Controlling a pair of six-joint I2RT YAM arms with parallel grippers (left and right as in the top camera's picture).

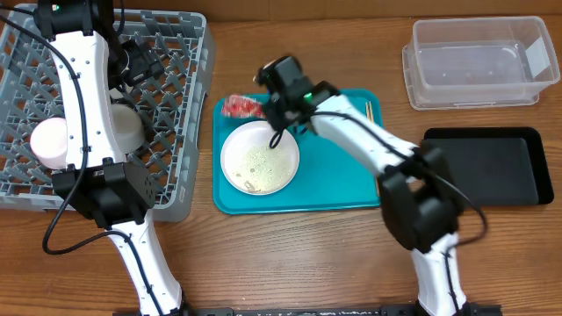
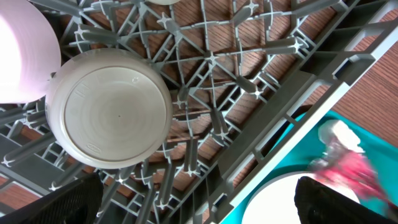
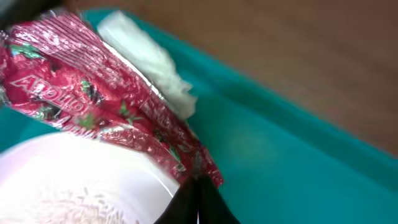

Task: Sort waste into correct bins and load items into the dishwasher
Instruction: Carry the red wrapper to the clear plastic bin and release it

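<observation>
The red wrapper (image 3: 93, 118) is held up over the teal tray (image 1: 351, 189) by the far rim of the white plate (image 1: 259, 158), which holds rice scraps (image 1: 261, 161). The white tissue (image 3: 146, 59) lies just behind the wrapper. My right gripper (image 3: 199, 186) is shut, pinching the wrapper's near corner; it also shows in the overhead view (image 1: 274, 107). My left gripper (image 2: 199, 205) is open and empty above the grey dish rack (image 1: 189, 132). The rack holds the upturned cream bowl (image 2: 109, 115) and the pink bowl (image 2: 18, 50). Chopsticks (image 1: 369, 111) lie on the tray's far right.
The clear tub (image 1: 479, 61) stands at the back right, with the black tray (image 1: 492, 167) in front of it. The left arm (image 1: 88, 105) stretches over the rack. Bare wood table lies between the teal tray and the bins.
</observation>
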